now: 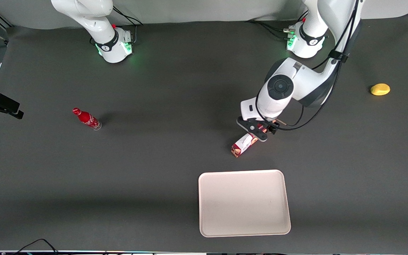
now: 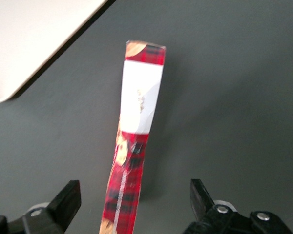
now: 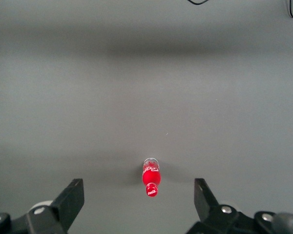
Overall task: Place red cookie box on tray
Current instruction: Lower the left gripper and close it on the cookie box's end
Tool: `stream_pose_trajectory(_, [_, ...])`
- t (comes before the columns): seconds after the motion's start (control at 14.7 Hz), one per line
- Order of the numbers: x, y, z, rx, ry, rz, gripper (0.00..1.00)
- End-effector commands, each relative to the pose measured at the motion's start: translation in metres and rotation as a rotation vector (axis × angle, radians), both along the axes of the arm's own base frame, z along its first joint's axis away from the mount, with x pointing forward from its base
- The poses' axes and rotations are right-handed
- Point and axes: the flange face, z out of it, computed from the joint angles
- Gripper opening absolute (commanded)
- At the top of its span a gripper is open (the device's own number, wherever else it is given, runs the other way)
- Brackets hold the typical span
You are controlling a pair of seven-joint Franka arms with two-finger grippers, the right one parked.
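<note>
Box (image 1: 243, 144) lies flat on the desk mat, mid-desk, slightly toward the working arm's end, farther from the front camera than the tray (image 1: 243, 203). Not on the tray; a strip of bare mat separates them. Box sits at an angle, its white-label end pointing toward the tray; wrist view shows the box (image 2: 133, 146) with the tray corner (image 2: 29, 44) just past that end.

Gripper (image 1: 257, 129) is right above the box's other end, fingers spread wide. In the wrist view the fingertips (image 2: 68, 197) straddle the box with a clear gap on each side, no contact, so nothing is grasped.

Tray lies near the desk's front edge, nothing on it.

Bottle (image 1: 86, 119) lies on its side toward the parked arm's end. Yellow object (image 1: 380, 89) sits near the desk edge at the working arm's end.
</note>
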Motion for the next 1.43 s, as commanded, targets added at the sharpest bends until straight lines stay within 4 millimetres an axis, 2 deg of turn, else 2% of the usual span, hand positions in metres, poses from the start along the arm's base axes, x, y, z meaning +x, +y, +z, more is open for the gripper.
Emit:
stream_pose_trajectory(0.0, [-0.008, -0.005, -0.044, -0.024, -0.059, -0.033, 1.00])
stream_pose_trajectory(0.48, [-0.009, -0.006, -0.071, 0.009, -0.070, -0.098, 1.00])
stream_pose_trajectory(0.82, [-0.010, -0.007, -0.103, -0.014, -0.088, -0.120, 1.00])
stream_pose_trajectory(1.16, [-0.011, -0.005, -0.113, 0.015, -0.097, -0.111, 1.00])
stream_pose_trajectory(1.23, [-0.011, -0.005, -0.114, 0.013, -0.096, -0.110, 0.89])
stream_pose_trajectory(1.3, [-0.010, -0.005, -0.115, 0.012, -0.097, -0.110, 0.60])
stream_pose_trajectory(1.36, [-0.011, -0.006, -0.116, 0.011, -0.096, -0.112, 0.37])
